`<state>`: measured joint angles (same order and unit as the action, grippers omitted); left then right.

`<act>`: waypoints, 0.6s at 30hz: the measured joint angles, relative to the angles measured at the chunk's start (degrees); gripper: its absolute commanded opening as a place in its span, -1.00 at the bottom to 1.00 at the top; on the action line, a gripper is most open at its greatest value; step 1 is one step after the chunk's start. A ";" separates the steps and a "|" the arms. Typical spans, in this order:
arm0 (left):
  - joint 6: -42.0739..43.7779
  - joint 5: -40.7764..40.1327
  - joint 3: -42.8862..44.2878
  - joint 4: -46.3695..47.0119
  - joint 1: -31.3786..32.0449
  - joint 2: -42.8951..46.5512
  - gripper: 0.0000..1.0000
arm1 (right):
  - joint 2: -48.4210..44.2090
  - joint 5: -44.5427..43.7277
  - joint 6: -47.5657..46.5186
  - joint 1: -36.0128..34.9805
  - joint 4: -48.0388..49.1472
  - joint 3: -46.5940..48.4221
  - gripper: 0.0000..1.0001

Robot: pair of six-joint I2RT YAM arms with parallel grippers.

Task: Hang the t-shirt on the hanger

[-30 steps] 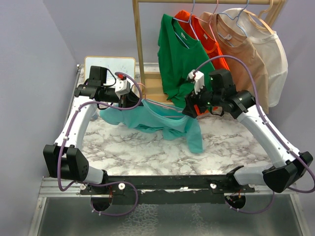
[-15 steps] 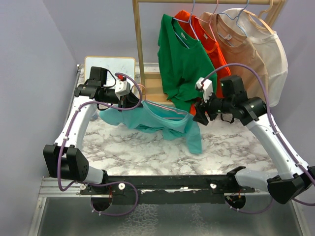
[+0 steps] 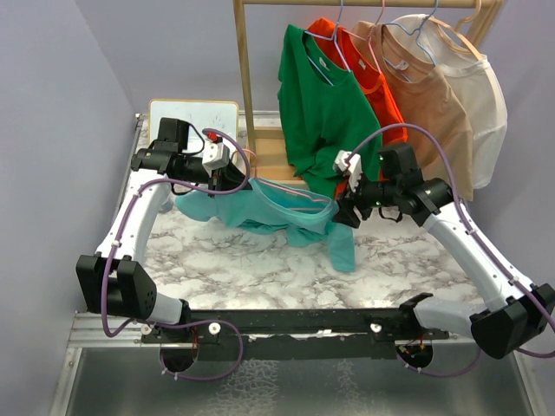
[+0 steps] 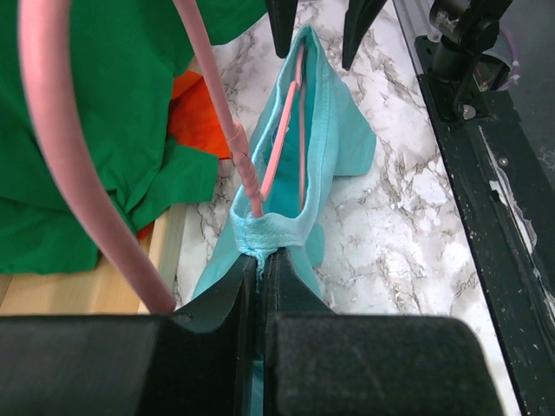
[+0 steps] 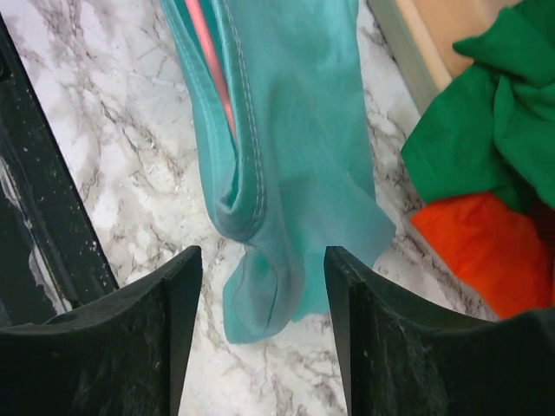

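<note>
Pinching a seamed edge of the teal t-shirt (image 4: 325, 130) between tightly closed jaws, the left gripper (image 4: 260, 260) holds that end up off the marble table (image 3: 260, 269), so the cloth hangs as an open tube. Whether the pink hanger (image 4: 236, 143) is caught in the same pinch cannot be told. Its hook curves past the left finger and its thin arms run to the right inside the fabric. The shirt stretches across the middle of the table, partly raised, its right end drooping onto the marble. There the right gripper (image 5: 260, 256) hovers with its fingers spread wide on either side of the bunched cloth, holding nothing. It seems poised to take that end and draw it over the hanger's right shoulder. Just beyond, at the far right, a green shirt (image 3: 316, 104) and an orange-red shirt (image 3: 375, 87) hang close enough to snag
</note>
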<state>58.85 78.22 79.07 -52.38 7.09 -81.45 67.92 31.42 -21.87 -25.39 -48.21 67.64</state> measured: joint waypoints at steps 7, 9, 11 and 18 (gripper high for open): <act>0.11 0.00 -0.02 -0.87 0.00 0.00 -1.00 | 1.60 2.91 -2.25 0.02 4.98 -0.22 -0.26; 0.15 0.00 -0.02 -0.92 0.00 0.00 -1.00 | 2.60 3.87 -2.58 0.02 5.70 -0.22 -0.42; 0.22 0.00 -0.02 -0.98 0.00 0.00 -1.00 | 3.28 4.57 -2.91 0.02 6.27 -0.22 -0.50; 0.24 0.00 0.00 -1.09 0.00 0.00 -1.00 | 4.00 7.93 -2.95 0.02 8.13 -0.22 -0.69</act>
<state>59.09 78.22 79.07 -53.47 7.09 -81.45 71.92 39.35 -24.82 -25.36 -40.07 67.42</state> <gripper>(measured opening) 0.037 0.172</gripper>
